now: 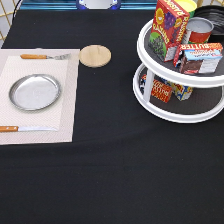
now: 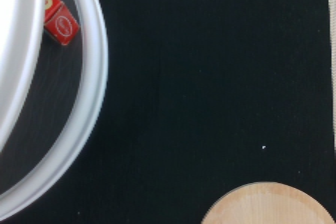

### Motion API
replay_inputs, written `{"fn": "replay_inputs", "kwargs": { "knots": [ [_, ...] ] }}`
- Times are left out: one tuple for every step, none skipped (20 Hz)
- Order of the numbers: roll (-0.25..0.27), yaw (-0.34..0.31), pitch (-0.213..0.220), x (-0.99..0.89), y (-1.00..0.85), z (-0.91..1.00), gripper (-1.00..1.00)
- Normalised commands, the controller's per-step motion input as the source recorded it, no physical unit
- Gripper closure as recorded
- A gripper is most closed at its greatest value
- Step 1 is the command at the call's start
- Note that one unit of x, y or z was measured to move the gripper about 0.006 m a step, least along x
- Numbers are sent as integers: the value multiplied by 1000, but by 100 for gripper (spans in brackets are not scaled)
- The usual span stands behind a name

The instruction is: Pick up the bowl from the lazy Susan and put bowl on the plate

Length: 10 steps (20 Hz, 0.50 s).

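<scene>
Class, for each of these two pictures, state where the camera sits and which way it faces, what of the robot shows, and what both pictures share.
Exterior view: fixed off the arm, looking down across the black table at the shiny silver plate on its mat, the round wooden coaster and the white two-tier lazy Susan; the glossy black bowl sits on its upper tier. No gripper or arm shows.
Wrist view: on the hand, looking down at the table; no robot part shows.
Shared: the lazy Susan's white rim and the coaster.

Plate (image 1: 34, 92) sitting on a placemat (image 1: 40, 60) at the exterior view's left, fork (image 1: 44, 56) above it, knife (image 1: 27, 129) below, coaster (image 1: 95, 55) just right of the mat, lazy Susan (image 1: 172, 114) far right, bowl (image 1: 212, 14) on its top tier beside a can (image 1: 199, 30).
</scene>
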Motion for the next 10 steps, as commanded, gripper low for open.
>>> {"fn": "replay_inputs", "kwargs": {
  "knots": [
    [0, 0, -2, 0, 0, 0, -100],
    [23, 16, 0, 0, 134, 0, -100],
    [47, 29, 1, 120, 243, 126, -100],
    [41, 17, 30, 280, 363, 151, -100],
    [39, 0, 0, 283, 383, 217, -100],
    [59, 0, 0, 314, 360, 243, -100],
    [81, 0, 2, 317, 349, 240, -100],
    [107, -4, 20, 423, 377, 191, -100],
    [145, -18, 2, 429, 323, 220, -100],
    [200, -15, 0, 369, 297, 240, -100]
  ]
}}
